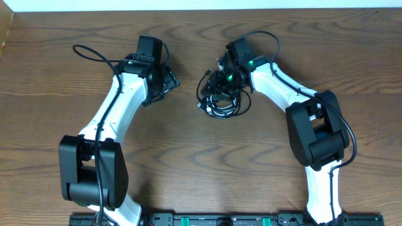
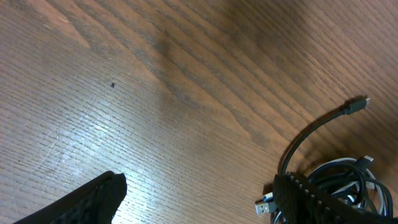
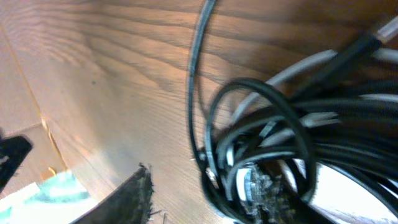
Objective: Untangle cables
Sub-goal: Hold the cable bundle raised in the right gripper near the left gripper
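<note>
Cables point(image 1: 221, 103): one tangled heap, mid surface point(image 1: 188, 157), pale cord among black.
R hand point(image 1: 225, 85): over heap, half spread, nothing clearly pinched.
L hand point(image 1: 168, 83): spread wide, empty, near heap.
Tip: pinch free plug end point(image 2: 357, 104), draw outward slow; pin heap w/ other hand.

We see the cables point(image 1: 221, 100) heaped in one tight bundle, and the right gripper point(image 1: 227, 76) hangs over their far edge, blocking entry from above there. Left of the cables, bare table point(image 1: 188, 144) lies open as far as the left gripper point(image 1: 166, 83), its jaws wide with nothing between. One plug end point(image 2: 357, 104) arcs out of the cables into that gap.
</note>
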`<state>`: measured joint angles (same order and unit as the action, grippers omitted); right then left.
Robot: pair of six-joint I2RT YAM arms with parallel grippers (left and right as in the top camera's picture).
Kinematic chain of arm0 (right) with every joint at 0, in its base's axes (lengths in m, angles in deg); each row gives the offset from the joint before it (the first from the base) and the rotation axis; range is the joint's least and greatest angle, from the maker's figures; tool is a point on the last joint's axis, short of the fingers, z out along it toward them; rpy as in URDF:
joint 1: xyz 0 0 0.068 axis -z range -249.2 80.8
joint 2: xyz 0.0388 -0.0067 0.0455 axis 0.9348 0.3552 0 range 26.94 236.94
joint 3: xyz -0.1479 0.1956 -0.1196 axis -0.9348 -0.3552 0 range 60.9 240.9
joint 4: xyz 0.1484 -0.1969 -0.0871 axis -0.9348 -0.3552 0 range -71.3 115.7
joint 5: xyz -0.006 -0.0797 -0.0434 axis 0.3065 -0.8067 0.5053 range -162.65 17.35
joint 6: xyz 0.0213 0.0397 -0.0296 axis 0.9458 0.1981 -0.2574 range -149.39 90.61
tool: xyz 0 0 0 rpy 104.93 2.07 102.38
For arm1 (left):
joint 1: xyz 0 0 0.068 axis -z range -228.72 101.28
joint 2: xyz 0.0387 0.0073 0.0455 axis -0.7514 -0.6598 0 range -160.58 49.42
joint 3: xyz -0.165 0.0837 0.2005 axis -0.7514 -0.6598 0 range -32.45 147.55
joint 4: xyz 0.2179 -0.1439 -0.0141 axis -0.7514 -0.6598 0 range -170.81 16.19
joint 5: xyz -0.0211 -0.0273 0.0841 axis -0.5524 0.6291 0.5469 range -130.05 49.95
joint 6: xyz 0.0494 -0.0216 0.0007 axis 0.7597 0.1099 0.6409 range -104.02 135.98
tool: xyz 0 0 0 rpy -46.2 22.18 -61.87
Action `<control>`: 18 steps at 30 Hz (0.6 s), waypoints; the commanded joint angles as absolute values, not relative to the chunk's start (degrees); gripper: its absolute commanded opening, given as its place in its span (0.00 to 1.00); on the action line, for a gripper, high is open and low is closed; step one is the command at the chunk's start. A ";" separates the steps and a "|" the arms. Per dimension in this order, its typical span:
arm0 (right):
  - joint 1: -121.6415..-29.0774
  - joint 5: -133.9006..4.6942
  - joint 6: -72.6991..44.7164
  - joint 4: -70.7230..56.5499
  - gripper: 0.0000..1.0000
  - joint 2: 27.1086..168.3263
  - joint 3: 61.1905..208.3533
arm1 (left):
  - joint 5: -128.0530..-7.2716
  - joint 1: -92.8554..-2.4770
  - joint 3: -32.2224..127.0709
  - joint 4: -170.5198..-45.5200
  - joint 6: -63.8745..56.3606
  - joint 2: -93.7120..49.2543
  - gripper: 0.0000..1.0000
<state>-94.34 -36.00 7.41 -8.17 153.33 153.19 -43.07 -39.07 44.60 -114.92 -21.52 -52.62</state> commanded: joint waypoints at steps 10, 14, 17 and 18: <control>-92.94 -27.94 21.70 -12.87 0.56 153.79 156.86 | -42.33 -38.98 44.15 -115.03 -21.19 -53.34 0.82; -92.86 -29.29 23.21 -17.11 0.54 153.81 156.84 | -42.33 -38.98 44.15 -115.03 -21.19 -53.34 0.82; -92.77 -30.58 26.51 -20.71 0.52 153.81 156.84 | -42.33 -38.98 44.15 -115.05 -21.19 -53.34 0.82; -92.57 -30.89 27.71 -21.72 0.52 153.81 156.84 | -42.33 -38.98 44.15 -115.05 -21.19 -53.34 0.82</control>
<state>-92.97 -30.50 22.55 -20.39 153.33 155.79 -43.07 -39.07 44.60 -114.92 -21.49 -52.62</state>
